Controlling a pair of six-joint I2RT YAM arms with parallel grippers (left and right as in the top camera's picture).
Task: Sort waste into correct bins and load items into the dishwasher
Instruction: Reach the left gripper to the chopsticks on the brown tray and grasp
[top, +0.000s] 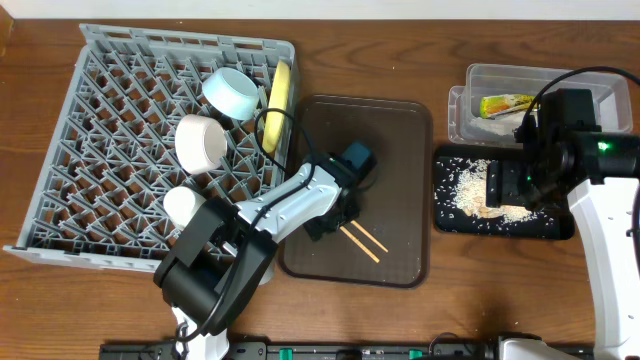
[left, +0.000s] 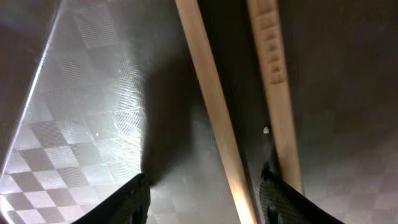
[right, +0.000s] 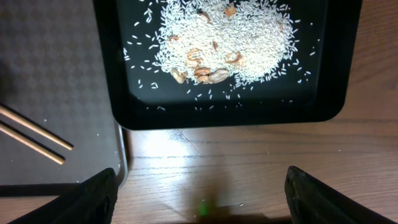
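The wooden chopsticks (top: 362, 240) lie on the dark brown serving tray (top: 400, 150). My left gripper (top: 338, 222) is low over their far end. In the left wrist view it (left: 205, 199) is open, with one chopstick (left: 211, 93) between the fingers and the other (left: 273, 62) by the right finger. My right gripper (top: 500, 185) is open and empty (right: 202, 199) above the black tray (top: 555, 228) of rice and scraps (right: 224, 37). The snack wrapper (top: 507, 103) lies in the clear tub (top: 480, 75). The light-blue bowl (top: 232, 92), plate (top: 278, 105), white bowl (top: 203, 142) and cup (top: 183, 207) sit in the grey rack (top: 90, 130). The tissue is out of view.
The brown tray's corner (right: 50, 74) and chopstick tips (right: 31, 137) show left of the black tray (right: 336, 93) in the right wrist view. Bare wooden table (right: 249, 162) lies in front of both trays.
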